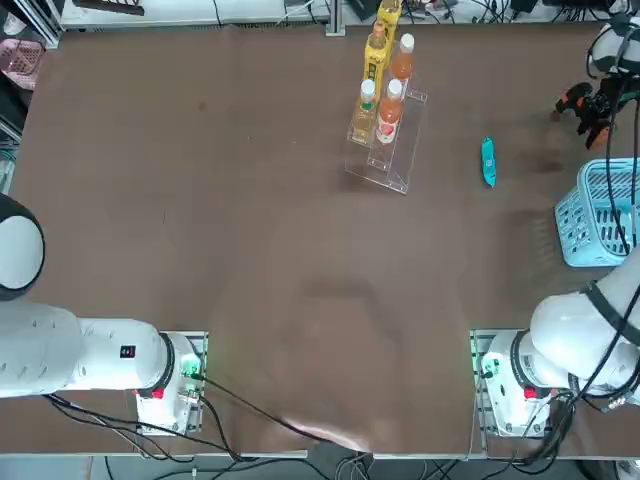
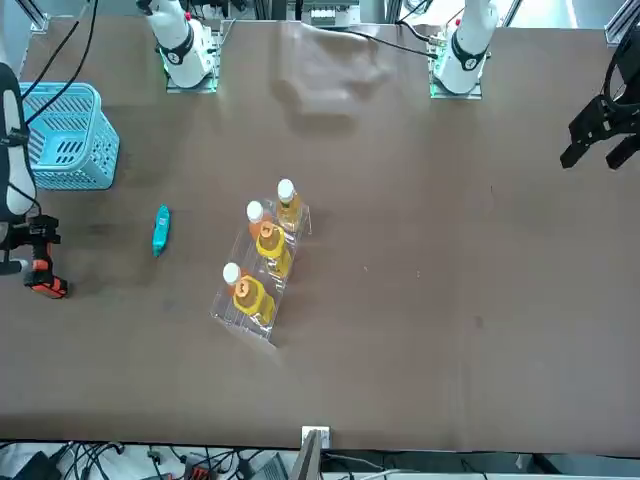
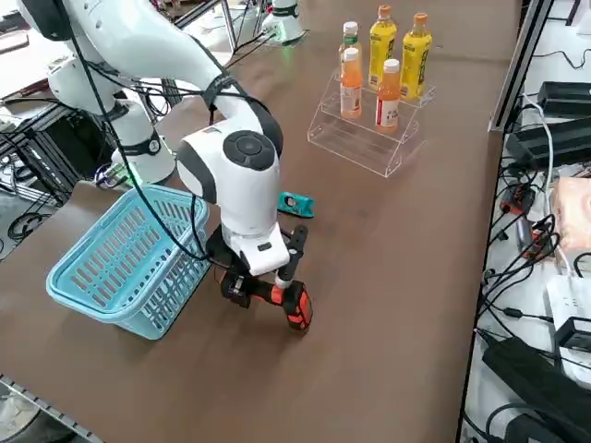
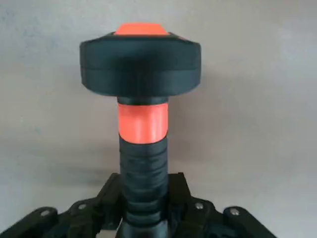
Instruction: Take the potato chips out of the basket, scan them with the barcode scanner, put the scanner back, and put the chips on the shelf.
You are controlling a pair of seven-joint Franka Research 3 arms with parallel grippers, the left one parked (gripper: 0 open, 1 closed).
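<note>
- Scanner [image 3: 277, 300] grip comes first: my fingers [image 3: 263, 288] are clenched on the barcode scanner's ribbed handle, holding it low over the table [image 3: 388, 277], its head close to the surface.
- Risk one: the handle is narrow and round, so I judge it could twist in my fingers if its head meets the table before I let go, and tip or skid.
- Risk two: the basket [image 3: 111, 258] stands just beside my fingers, and a careless swing of my wrist could knock its lattice wall and shove it.
- Potato chips [image 1: 488, 160] lie flat on the table beyond my fingers, between me and the shelf [image 1: 395, 165], well apart from both; they are not yet shelved.
- Basket contents: nothing shows inside it from the side.
- Shelf contents: orange and yellow drink bottles [image 3: 383, 92] stand upright on its steps, so placing the chips could topple one.
</note>
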